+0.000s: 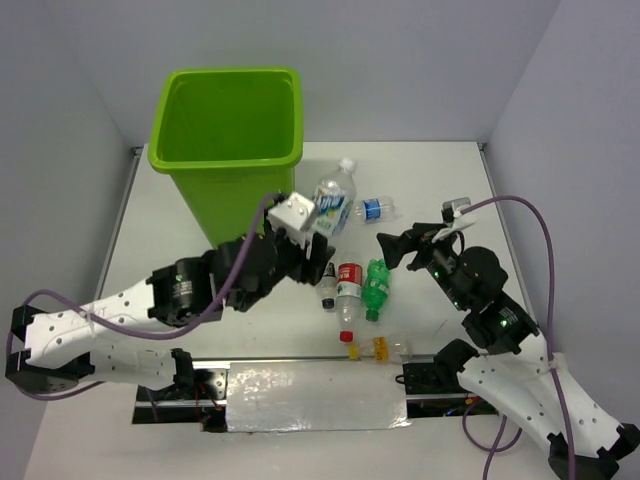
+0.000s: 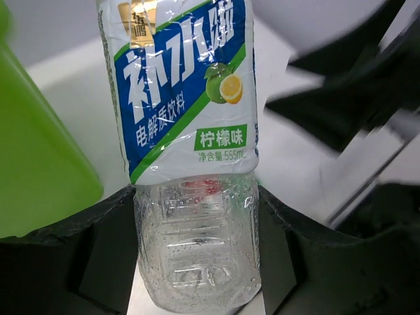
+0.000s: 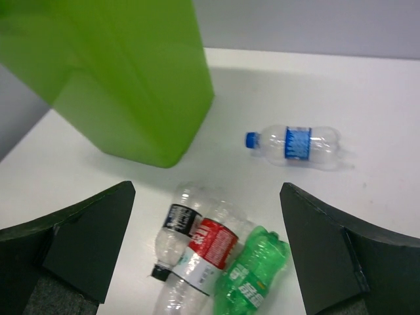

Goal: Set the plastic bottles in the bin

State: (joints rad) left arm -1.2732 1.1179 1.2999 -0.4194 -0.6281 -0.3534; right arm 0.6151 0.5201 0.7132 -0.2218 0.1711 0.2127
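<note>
Items on my screens, as they lie:

1. Bin point(image 1: 226, 130): lime green, upright at the far left of the table point(image 1: 440, 180), mouth open upward. I see no bottle inside it from above.
2. Left gripper point(image 2: 197, 243): jaws pinching the clear lower body of item 3, one black finger point(image 2: 98, 252) against each side.
3. Large blue-and-white-label bottle point(image 2: 187, 92): held in item 2 just to the right of the bin's near corner, outside the bin, white cap pointing away from the arms. I cannot tell whether it touches the table.
4. Right gripper point(image 1: 392, 250): jaws spread wide, holding nothing, above the table to the right of items 6 to 8.
5. Small blue-label bottle point(image 1: 375, 210): on its side, blue cap toward the bin, right of item 3 and apart from it.
6. Dark-label bottle point(image 1: 328, 285): lying on the table, cap toward the arms, leftmost of three packed side by side.
7. Red-label bottle point(image 1: 348, 290): middle of that group.
8. Green bottle point(image 1: 376, 288): rightmost of that group.
9. Yellow-label bottle point(image 1: 378, 348): on its side at the near edge, yellow cap to the left.
</note>
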